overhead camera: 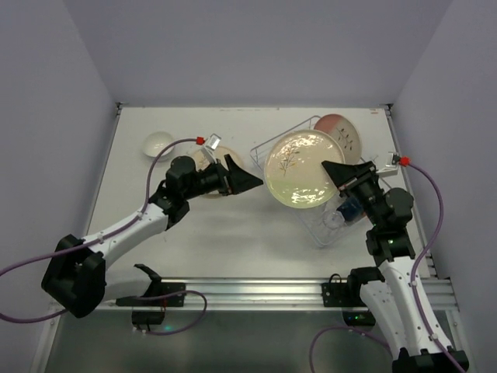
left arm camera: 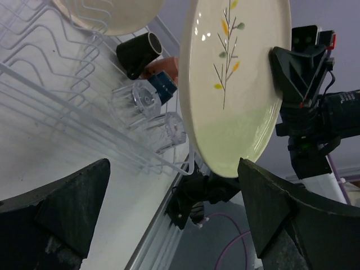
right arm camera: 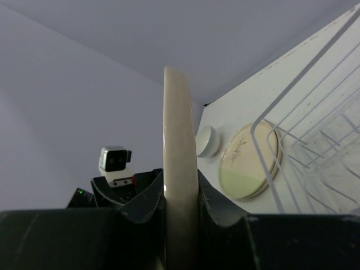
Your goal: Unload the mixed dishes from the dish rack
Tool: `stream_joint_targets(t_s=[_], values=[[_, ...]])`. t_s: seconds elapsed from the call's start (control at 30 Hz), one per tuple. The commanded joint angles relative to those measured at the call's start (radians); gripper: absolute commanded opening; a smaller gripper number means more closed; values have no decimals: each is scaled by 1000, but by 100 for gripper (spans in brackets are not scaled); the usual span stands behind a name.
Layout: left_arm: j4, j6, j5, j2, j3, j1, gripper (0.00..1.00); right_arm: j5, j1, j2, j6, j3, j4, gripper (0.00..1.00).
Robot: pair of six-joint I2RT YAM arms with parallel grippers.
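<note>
Your right gripper (overhead camera: pixel 335 172) pinches the rim of one round cream plate with a green half and sprig mark (overhead camera: pixel 299 169), held on edge over the silver-white wire dish rack (left arm camera: pixel 50 90), two clear glasses (left arm camera: pixel 147 102) below that gripper, while your empty left gripper (overhead camera: pixel 248 180) gapes wide just beside the plate.

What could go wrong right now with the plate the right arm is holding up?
The right gripper pinches the plate only at its rim; it might slip onto the dish rack and clear glasses. The open left gripper is close to the plate's far edge and could knock it.
</note>
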Motion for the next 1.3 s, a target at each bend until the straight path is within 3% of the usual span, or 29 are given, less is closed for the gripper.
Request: stream_joint_targets(t_s=[0.0, 0.23, 0.33, 0.43, 0.47, 0.57, 0.7, 0.73, 0.83, 0.93, 1.03, 1.07, 1.2, 1.27], values=[[199, -105, 25, 36, 66, -26, 100, -116, 1, -34, 145, 12, 267, 0], [319, -189, 20, 100, 84, -82, 90, -238, 0, -14, 180, -14, 360, 0], [347, -206, 12, 102, 84, -96, 75, -258, 0, 9, 162, -23, 373, 0], [348, -208, 0, 94, 80, -105, 48, -270, 0, 27, 139, -31, 389, 0], [345, -209, 0, 93, 78, -108, 30, -268, 0, 31, 128, -31, 387, 0], [342, -220, 0, 86, 71, -115, 0, -247, 0, 49, 97, -30, 381, 0], [316, -234, -27, 60, 54, -125, 0, -244, 0, 99, 35, -10, 381, 0], [310, -238, -38, 53, 49, -125, 0, -244, 0, 112, 16, -5, 380, 9], [234, -242, -125, 7, 38, -125, 0, -236, 0, 167, -63, 26, 320, 52], [148, -252, -253, -56, 19, -125, 0, -224, 0, 218, -110, 36, 279, 74], [105, -295, -365, -107, -1, -123, 0, -204, 0, 264, -133, 35, 260, 85], [73, -300, -385, -121, 3, -122, 0, -201, 0, 270, -142, 36, 255, 96], [-55, -300, -532, -168, 35, -94, 0, -80, 0, 259, -222, 71, 90, 99], [-117, -309, -540, -202, 34, -12, 0, -28, 0, 206, -283, 88, 21, 99]])
